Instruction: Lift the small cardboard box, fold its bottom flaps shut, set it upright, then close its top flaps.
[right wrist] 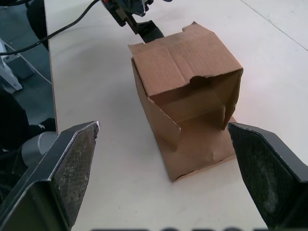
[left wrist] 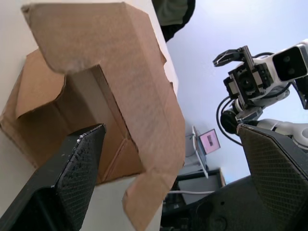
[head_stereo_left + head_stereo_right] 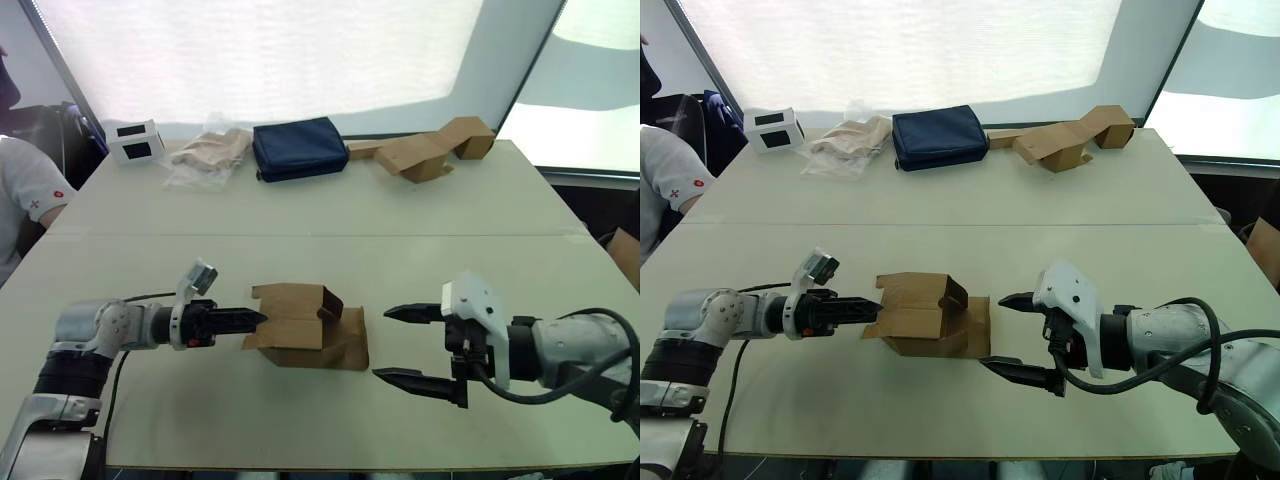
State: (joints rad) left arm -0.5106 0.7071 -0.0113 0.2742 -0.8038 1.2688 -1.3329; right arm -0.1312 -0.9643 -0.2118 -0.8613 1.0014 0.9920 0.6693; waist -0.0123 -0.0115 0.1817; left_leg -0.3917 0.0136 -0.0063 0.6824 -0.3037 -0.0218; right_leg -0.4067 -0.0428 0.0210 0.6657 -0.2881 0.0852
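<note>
The left gripper (image 3: 252, 318) reaches in from the left with its jaws wide open, the tips close to the near end of the small cardboard box (image 3: 303, 326); they pinch no cardboard. The box lies on its side on the desk (image 3: 300, 210), between the two grippers, its open end facing the right gripper (image 3: 397, 345). One flap (image 1: 199, 154) lies flat on the desk toward that gripper, and others (image 1: 163, 126) stand out at the sides. The right gripper's jaws are spread wide, released, holding nothing, just beside the box's open end and not touching it.
</note>
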